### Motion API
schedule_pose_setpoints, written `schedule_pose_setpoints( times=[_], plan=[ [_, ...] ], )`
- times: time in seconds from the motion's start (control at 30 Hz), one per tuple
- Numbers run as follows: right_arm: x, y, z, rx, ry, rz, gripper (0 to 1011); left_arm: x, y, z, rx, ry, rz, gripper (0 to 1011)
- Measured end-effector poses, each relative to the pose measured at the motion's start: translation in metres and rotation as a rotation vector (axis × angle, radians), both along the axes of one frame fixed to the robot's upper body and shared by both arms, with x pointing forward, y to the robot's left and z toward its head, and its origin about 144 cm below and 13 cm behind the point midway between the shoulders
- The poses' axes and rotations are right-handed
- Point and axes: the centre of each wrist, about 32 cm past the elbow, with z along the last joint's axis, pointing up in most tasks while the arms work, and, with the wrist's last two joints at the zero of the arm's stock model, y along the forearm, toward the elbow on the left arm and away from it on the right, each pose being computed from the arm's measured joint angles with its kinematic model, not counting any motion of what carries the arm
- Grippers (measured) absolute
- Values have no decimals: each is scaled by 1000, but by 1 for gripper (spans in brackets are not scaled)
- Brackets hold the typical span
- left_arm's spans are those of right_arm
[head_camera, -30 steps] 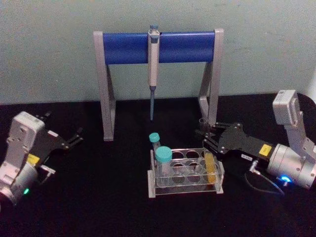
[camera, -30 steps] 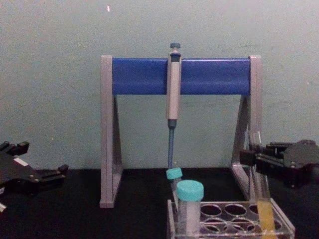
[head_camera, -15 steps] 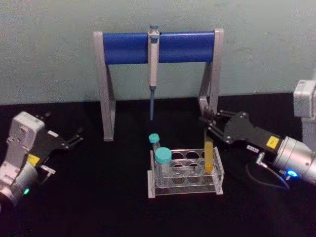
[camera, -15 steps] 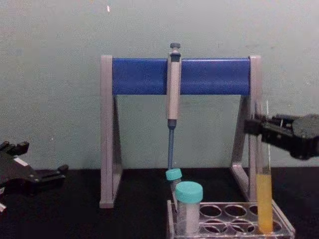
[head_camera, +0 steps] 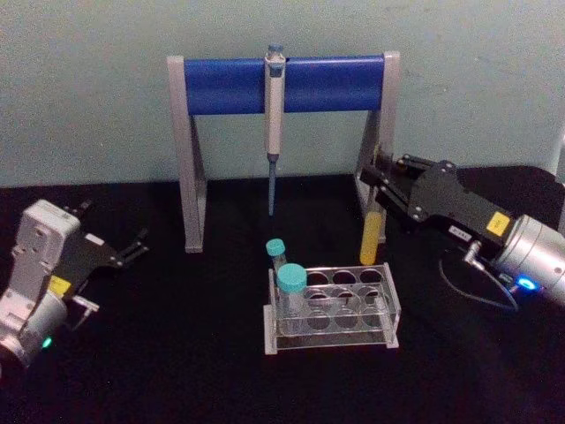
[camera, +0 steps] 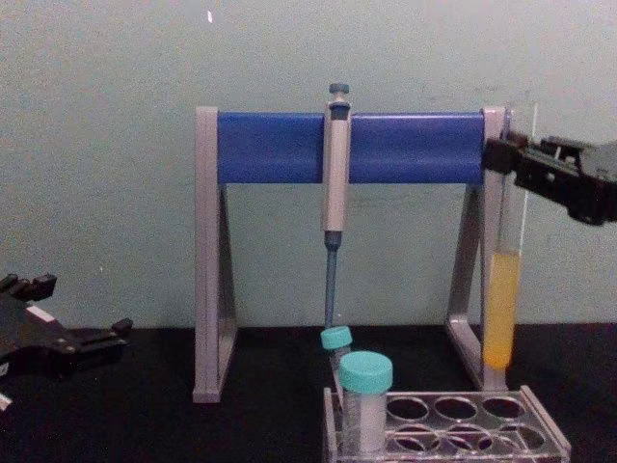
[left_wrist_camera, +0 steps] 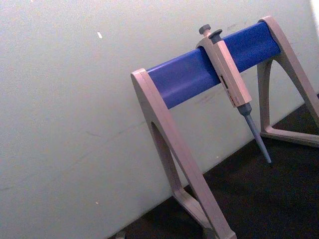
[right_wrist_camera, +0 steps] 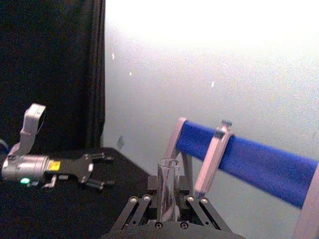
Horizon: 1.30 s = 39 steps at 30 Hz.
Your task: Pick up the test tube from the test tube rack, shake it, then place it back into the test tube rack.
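Liquid (head_camera: 371,238) of a yellow-orange colour was seen in the lower part of the test tube (head_camera: 373,216), which was held nearly upright in the air, clear of the test tube rack (head_camera: 395,311). Its rounded bottom was hung just above the rack's back right corner, and in the chest view a plain gap was seen between that bottom and the top plate. The tube was gripped near its open upper end by the right gripper (head_camera: 378,179), whose jaws were pressed against the glass from both sides (the open rim was seen standing between them in the right wrist view). The arm was reached in from the right edge of the bench (head_camera: 177,362). In the chest view the gripper was shown level with the blue bar of the pipette stand (head_camera: 221,86), and the tube was shown in front of the stand's right leg.

The rack was set on the bench near the middle, toward the front edge. Two teal-capped tubes (head_camera: 292,278) were stood in holes at its left end, the narrower one behind and tilted. The stand was placed behind the rack, toward the back edge, and a pipette (head_camera: 274,115) was hung from the middle of its bar, tip down.

The left gripper (head_camera: 116,226) was parked low near the left edge of the bench, well apart from the rack, with its jaws spread.
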Motion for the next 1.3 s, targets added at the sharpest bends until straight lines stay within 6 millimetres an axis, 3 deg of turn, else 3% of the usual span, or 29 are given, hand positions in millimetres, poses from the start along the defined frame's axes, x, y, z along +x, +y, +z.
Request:
schedule_pose_setpoints(
  times=[0.4, 0.7, 0.93, 1.3],
  plan=[
    [19, 14, -2, 24, -60, -16, 238, 0, 0, 0, 0, 0, 0, 1001],
    [22, 24, 0, 29, -61, 57, 238, 0, 0, 0, 0, 0, 0, 1001],
    [13, 14, 5, 2, -12, 94, 238, 0, 0, 0, 0, 0, 0, 1001],
    [10, 1, 11, -41, -16, -16, 238, 0, 0, 0, 0, 0, 0, 1001]
  ],
)
